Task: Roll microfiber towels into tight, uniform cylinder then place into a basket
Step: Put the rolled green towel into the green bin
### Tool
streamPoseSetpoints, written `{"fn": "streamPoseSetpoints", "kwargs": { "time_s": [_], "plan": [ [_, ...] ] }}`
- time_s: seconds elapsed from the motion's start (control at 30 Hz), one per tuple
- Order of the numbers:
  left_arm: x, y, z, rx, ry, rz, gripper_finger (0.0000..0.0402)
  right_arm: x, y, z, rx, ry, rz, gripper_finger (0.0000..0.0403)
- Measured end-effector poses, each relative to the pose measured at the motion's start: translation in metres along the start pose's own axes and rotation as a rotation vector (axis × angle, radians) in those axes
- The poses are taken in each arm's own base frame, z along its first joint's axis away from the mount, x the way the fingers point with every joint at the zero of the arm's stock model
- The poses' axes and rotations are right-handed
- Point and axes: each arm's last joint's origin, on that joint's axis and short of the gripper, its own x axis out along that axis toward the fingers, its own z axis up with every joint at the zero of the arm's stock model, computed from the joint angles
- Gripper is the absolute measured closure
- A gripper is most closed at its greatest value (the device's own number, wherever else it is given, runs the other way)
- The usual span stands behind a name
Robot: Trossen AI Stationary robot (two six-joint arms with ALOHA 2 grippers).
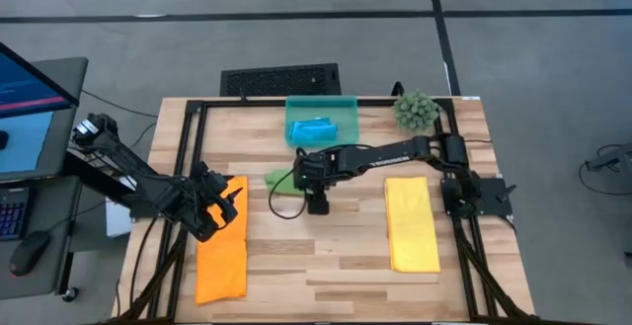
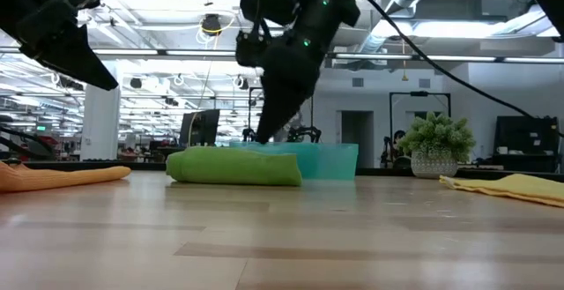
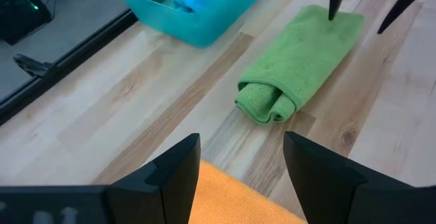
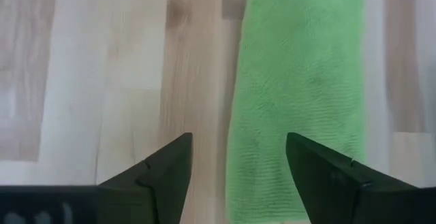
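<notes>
Green towel (image 3: 300, 64), loosely rolled and flattened, lies under the right claw (image 1: 317, 204), fingers spread, gripping nothing.

overhead, table-level and two close wrist cameras all share the green towel (image 1: 281, 180).

The right arm reaches in from its side toward the middle, its end effector (image 1: 317, 204) pointing down with fingers spread wide. The left arm angles inward, its end effector (image 1: 234, 199) also open and empty.
</notes>
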Motion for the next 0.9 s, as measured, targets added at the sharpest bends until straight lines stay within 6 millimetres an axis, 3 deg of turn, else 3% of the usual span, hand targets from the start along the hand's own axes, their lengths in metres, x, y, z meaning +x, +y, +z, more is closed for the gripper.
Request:
{"fn": "streamPoseSetpoints", "kwargs": {
  "time_s": [0.17, 0.33, 0.43, 0.77, 0.9],
  "plan": [
    [0.0, 0.0, 0.0, 0.0, 0.0, 0.0, 0.0198, -0.012, -0.005, 0.017, -0.02, -0.091, -0.015, 0.0143],
    [0.0, 0.0, 0.0, 0.0, 0.002, -0.001, 0.0198, -0.003, -0.012, 0.027, -0.084, -0.189, -0.039, 0.0143],
    [0.0, -0.001, -0.001, 0.0, 0.016, -0.012, 0.0198, 0.004, -0.017, 0.024, -0.078, -0.173, -0.043, 0.0143],
    [-0.002, -0.002, -0.002, 0.005, 0.02, -0.026, 0.0198, 0.002, -0.037, 0.023, -0.036, -0.189, -0.06, 0.0143],
    [-0.002, -0.003, -0.001, 0.003, 0.016, -0.034, 0.0198, 0.027, -0.036, 0.013, -0.039, -0.121, -0.021, 0.0143]
  ]
}}
